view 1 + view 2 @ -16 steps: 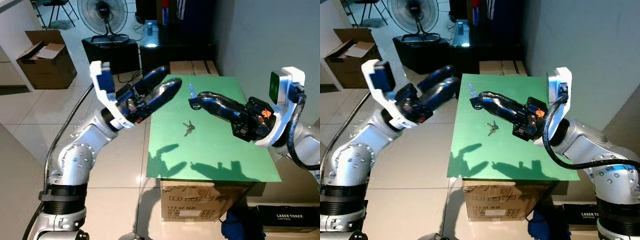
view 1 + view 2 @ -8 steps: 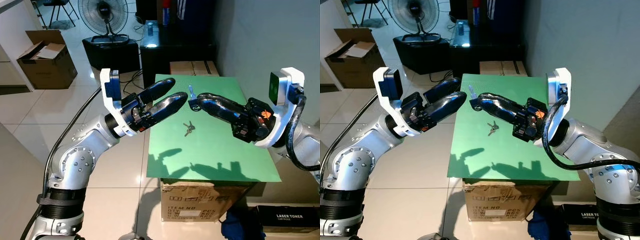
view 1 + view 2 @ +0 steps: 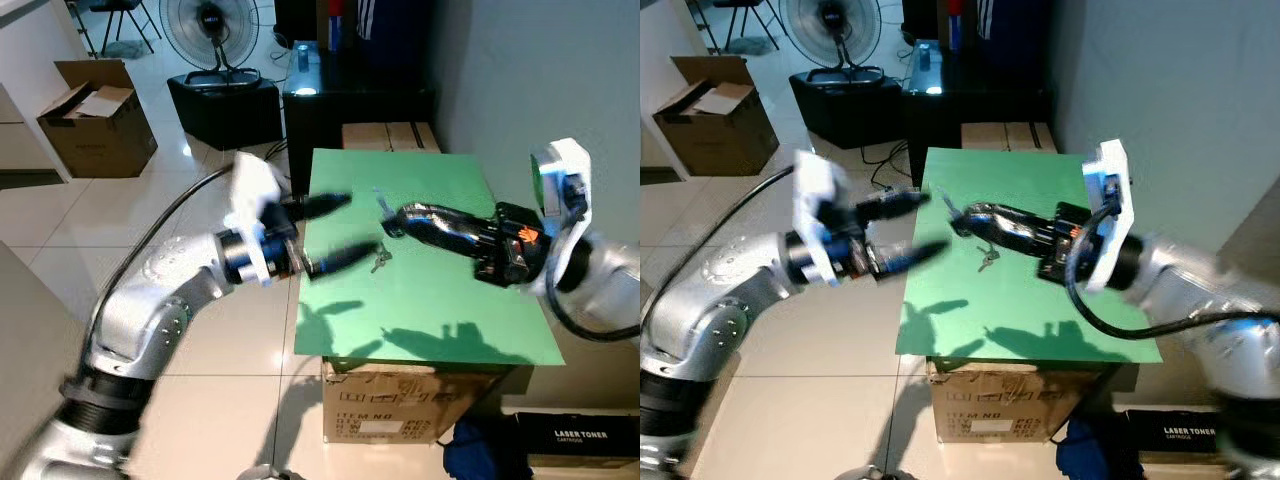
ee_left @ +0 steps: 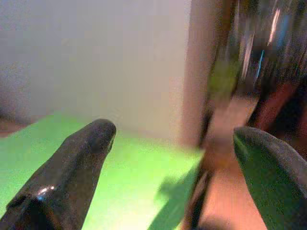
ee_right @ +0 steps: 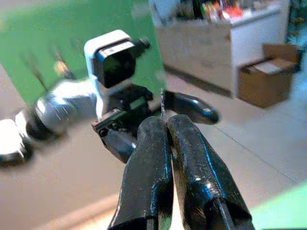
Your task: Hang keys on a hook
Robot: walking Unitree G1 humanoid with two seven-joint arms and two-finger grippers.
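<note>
A small bunch of keys (image 3: 378, 260) lies near the middle of the green tabletop (image 3: 440, 310). My left gripper (image 3: 344, 230) is open and blurred by motion. It reaches in over the table's left edge, with the lower finger tip well above the keys and no contact visible. In the left wrist view the fingers (image 4: 72, 177) are spread wide over the green surface. My right gripper (image 3: 392, 222) hovers well above and right of the keys, shut on a thin silvery hook (image 3: 381, 203). That hook (image 5: 162, 103) sticks up between the closed fingertips in the right wrist view.
The green top rests on a cardboard box (image 3: 400, 405). A fan (image 3: 215, 30) and a black cabinet (image 3: 330, 95) stand behind, and an open carton (image 3: 95, 120) sits on the tiled floor at left. A grey wall (image 3: 540, 70) runs along the right, with a toner box (image 3: 580, 435) below.
My left gripper has swung down, still well above the keys, and spread its fingers wider. The right gripper, still holding the hook, has dropped slightly toward the table.
</note>
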